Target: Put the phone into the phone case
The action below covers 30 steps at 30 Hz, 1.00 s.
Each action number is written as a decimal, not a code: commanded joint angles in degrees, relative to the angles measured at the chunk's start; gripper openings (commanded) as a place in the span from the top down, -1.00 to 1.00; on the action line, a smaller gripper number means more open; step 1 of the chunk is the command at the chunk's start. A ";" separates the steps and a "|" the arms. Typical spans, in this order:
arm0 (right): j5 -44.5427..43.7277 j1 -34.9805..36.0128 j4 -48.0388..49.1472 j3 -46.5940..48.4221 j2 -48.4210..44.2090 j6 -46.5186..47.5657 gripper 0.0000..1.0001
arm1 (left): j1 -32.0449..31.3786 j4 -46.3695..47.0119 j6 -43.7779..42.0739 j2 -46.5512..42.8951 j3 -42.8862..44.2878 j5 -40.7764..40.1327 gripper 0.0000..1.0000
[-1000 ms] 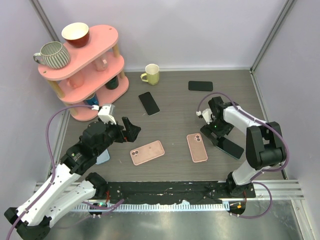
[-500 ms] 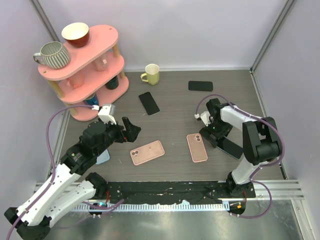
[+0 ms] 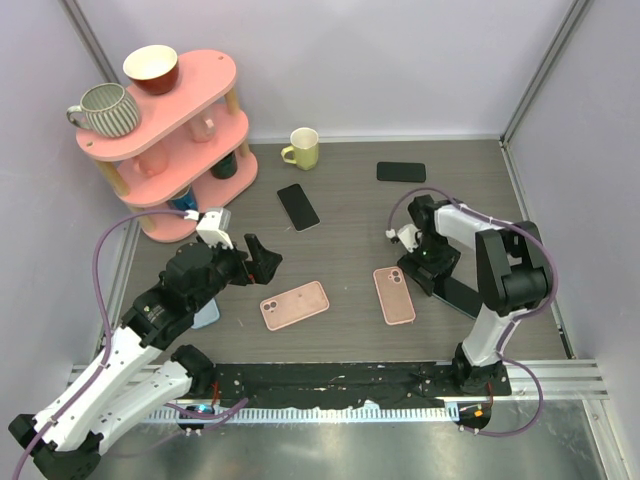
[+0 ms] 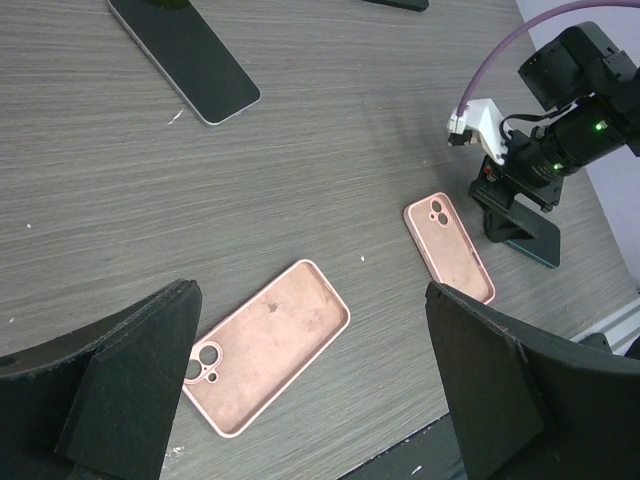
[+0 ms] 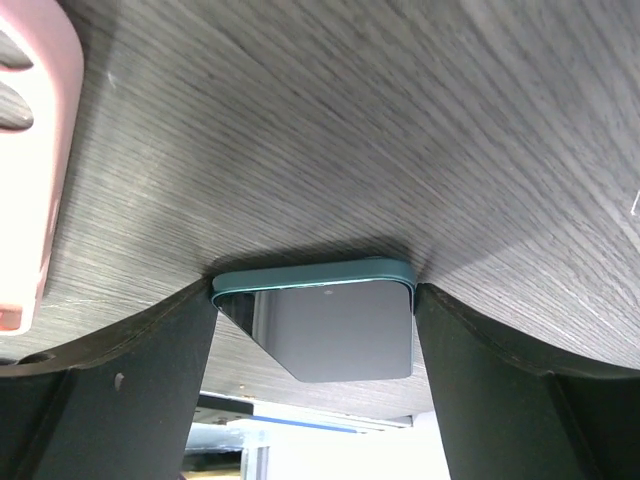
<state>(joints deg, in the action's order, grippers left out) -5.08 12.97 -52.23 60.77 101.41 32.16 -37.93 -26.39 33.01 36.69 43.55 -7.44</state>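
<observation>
Grips the phone by its sides with the right pincer, flat on the counter at 3 o'clock from the small pink case. Holds the left pincer spread wide, empty, over the larger case.

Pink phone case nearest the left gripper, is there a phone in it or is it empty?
Empty: the pink phone case lies open side up, with its bare pink inside and raised rim showing.

No readable text, label, brand or number shows on anything here.
</observation>
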 commanded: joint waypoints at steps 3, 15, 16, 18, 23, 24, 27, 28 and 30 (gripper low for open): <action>4.28 -0.23 4.86 8.12 4.06 -4.56 -0.59 | -0.21 2.57 0.30 -0.47 -0.04 -0.56 -0.99; -1.60 -0.66 0.29 34.58 24.62 -22.82 -0.42 | -0.04 2.49 0.38 -2.58 -0.57 -2.75 -1.00; -1.77 -1.10 0.46 36.42 25.15 -24.33 -0.48 | -0.12 2.57 0.38 -2.67 -0.66 -2.93 -0.99; -1.34 -1.81 0.81 37.57 26.12 -26.97 -0.70 | -0.12 2.49 0.30 -2.85 -0.75 -3.19 -0.99; -2.65 -2.34 5.72 25.56 19.46 -22.43 -0.93 | -0.12 2.49 0.30 -3.11 -0.75 -3.28 -1.00; -2.48 -2.42 8.17 23.10 17.97 -21.01 -0.93 | -0.12 2.66 0.38 -3.11 -0.83 -3.19 -0.99; 1.46 -3.04 12.92 12.65 10.68 -14.51 -0.94 | -0.12 3.10 0.47 -3.11 -1.10 -2.84 -0.99; 1.39 -3.13 13.90 11.22 8.05 -13.10 -0.94 | -0.04 3.19 0.47 -2.94 -1.10 -2.58 -0.99; 2.61 -3.74 15.05 9.02 6.18 -10.64 -0.94 | -0.04 3.10 0.47 -2.59 -1.01 -2.23 -0.99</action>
<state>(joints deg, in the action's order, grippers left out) -2.50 10.35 -44.16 75.70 110.37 14.28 -37.91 -26.35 33.01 34.09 42.76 -9.52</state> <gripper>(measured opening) 0.970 0.996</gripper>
